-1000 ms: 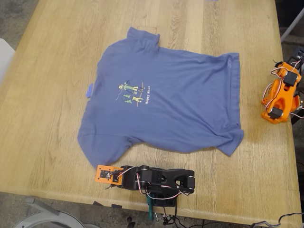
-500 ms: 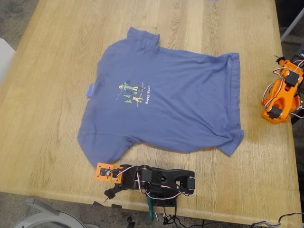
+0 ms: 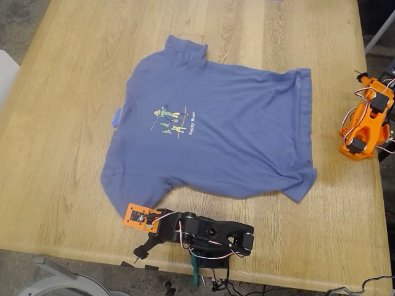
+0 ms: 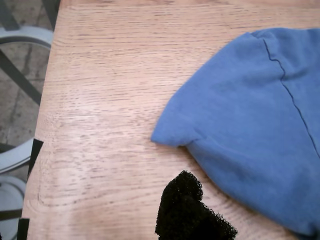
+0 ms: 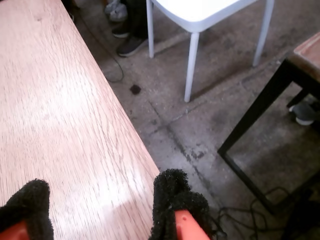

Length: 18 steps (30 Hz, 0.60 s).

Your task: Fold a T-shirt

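White lettering on the chest of the T-shirt (image 3: 210, 135) seems to read "Happy Hour", running sideways beside a small print of green and yellow cartoon figures (image 3: 168, 120). One T-shirt, two arms, one short blue strip of tape (image 3: 115, 117) lying at the collar side. The T-shirt is slate blue, short-sleeved, spread flat and face up across the middle of the wooden worktop (image 3: 55, 154), collar toward the exterior view's left, hem toward its right, with light wrinkles near the hem. My first gripper (image 3: 143, 245) sits at the near edge of the worktop in the exterior view, close to the nearer sleeve (image 4: 240, 120) but apart from it; only one black padded fingertip shows in its wrist view, holding nothing, and I cannot tell how wide the fingers stand. My second gripper (image 5: 97, 210) is at the exterior view's right, over the worktop's edge, its two black-padded fingers (image 5: 175, 200) parted with nothing between them. A white chair (image 5: 200, 15) stands on the floor beyond.
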### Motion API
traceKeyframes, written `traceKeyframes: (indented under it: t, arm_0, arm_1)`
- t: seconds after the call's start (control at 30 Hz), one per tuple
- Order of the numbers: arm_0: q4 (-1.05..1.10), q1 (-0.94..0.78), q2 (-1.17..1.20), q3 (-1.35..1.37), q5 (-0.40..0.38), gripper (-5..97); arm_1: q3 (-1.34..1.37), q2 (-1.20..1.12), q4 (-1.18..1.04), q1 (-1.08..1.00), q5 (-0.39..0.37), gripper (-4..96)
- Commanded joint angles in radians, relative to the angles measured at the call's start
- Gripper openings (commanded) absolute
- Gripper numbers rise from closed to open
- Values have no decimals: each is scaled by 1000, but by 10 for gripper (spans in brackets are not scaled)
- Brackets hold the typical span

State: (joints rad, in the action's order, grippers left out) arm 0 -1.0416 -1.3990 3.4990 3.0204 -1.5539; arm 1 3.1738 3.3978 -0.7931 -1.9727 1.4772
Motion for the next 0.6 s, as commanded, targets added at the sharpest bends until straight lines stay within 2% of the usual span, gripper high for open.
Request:
traceKeyframes:
  t: [0.0,0.23,0.57]
  arm_0:
    - [-54,14,110,-121,3,505]
    - [-206,35,106,-238,2,508]
    - [-235,97,-49,-434,5,508]
  arm_1:
    - [-46,9,-41,14,-8,345]
    - [-198,9,-221,132,-14,346]
    - [-403,9,-426,339,-15,345]
